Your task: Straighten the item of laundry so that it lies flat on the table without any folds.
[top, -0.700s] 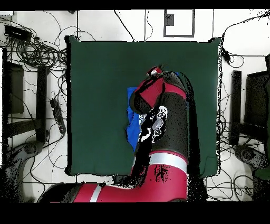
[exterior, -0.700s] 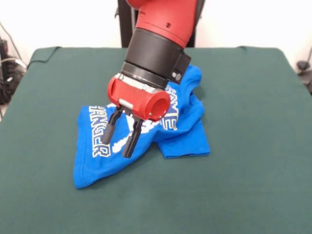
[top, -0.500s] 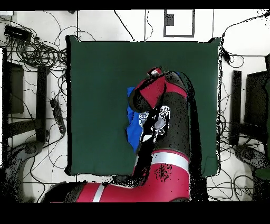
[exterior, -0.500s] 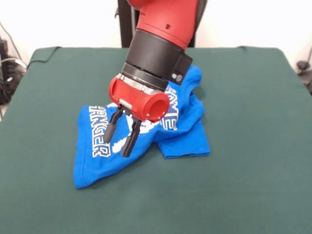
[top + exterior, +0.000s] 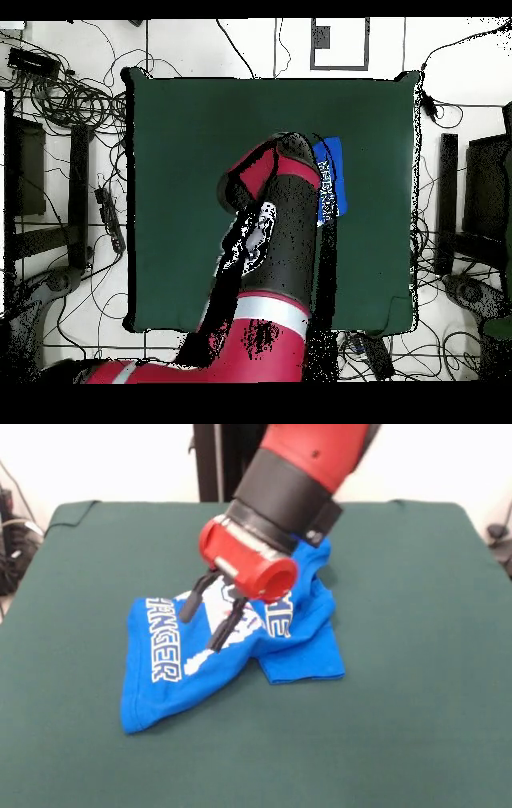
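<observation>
The table [image 5: 416, 688] is a broad green spread, and almost all of it lies bare around one small heap near its middle. The arm [image 5: 300, 472] leans down over that heap at a slant, and in the overhead view it hides most of what lies beneath, leaving only a blue strip showing beside it. The shirt [image 5: 168, 680] is a long way from flat: the printed front runs out toward one side with its lettering readable, while the other side is bunched up and doubled, and a folded flap sticks out along the near edge by the right-hand corner of the heap. The gripper [image 5: 206, 621] hangs just above the printed area, its two dark fingers [image 5: 225, 630] spread apart with nothing between them, and I cannot tell whether a tip brushes the cloth. To my eye this is a pause between pulls, with the straightening barely half done. The next move, I'd judge, calls for choosing an edge of the bunched side, pinching a single layer, and drawing it outward, away from the print, without dragging the whole shirt along.
</observation>
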